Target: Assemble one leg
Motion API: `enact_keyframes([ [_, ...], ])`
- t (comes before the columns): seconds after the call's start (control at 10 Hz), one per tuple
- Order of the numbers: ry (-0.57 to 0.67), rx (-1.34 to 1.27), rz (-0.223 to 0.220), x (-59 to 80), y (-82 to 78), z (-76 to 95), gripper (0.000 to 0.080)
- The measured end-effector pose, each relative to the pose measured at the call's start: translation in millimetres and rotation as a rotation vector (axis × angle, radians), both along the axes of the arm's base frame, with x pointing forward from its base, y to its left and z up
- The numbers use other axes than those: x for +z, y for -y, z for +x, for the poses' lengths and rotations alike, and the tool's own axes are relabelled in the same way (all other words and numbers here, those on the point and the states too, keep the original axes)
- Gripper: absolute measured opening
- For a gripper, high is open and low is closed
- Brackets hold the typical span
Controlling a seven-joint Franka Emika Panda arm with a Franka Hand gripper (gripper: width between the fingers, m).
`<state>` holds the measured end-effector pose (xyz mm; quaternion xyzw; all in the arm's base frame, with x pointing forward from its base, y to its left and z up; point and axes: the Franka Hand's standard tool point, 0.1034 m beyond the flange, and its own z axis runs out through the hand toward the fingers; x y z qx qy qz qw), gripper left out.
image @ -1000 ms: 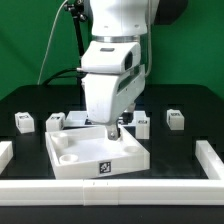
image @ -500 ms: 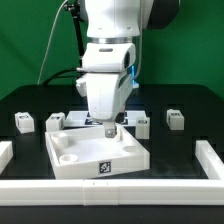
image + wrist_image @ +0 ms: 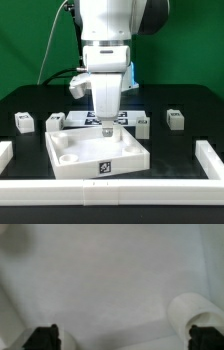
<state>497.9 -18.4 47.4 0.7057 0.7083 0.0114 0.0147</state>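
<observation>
The large white panel (image 3: 88, 148) lies at the table's middle, tag on its front wall. My gripper (image 3: 107, 128) hangs straight down over the panel's far edge. In the wrist view my gripper (image 3: 124, 338) is open, its black fingers (image 3: 45, 337) wide apart, with only the panel's surface (image 3: 110, 280) and a round socket (image 3: 200, 311) below. Nothing is between the jaws. Four small white tagged legs stand on the table behind the panel: two at the exterior view's left (image 3: 24, 122) (image 3: 55, 121), two at its right (image 3: 143, 124) (image 3: 175, 119).
The marker board (image 3: 80, 119) lies flat behind the panel, partly hidden by the arm. White rails border the table at the front (image 3: 110, 192), the exterior view's left (image 3: 5, 152) and right (image 3: 210, 156). A green backdrop stands behind.
The arm's wrist has turned about its upright axis, pointing straight down over the panel's far edge. The panel and the legs have not moved.
</observation>
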Motion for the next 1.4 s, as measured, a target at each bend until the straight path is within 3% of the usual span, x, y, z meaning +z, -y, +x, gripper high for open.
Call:
enact_keyframes([
  [0.3, 0.004, 0.065, -0.006, -3.7, 5.4, -4.3, 0.0650],
  [0.5, -0.011, 0.137, -0.028, -7.4, 18.1, -25.6, 0.0650],
  [0.8, -0.028, 0.206, -0.045, -11.6, 19.1, -35.6, 0.0650],
  [1.1, -0.080, 0.195, -0.030, -35.3, 25.5, -52.8, 0.0650],
  [1.4, -0.088, 0.179, -0.026, -39.6, 28.6, -55.7, 0.0650],
])
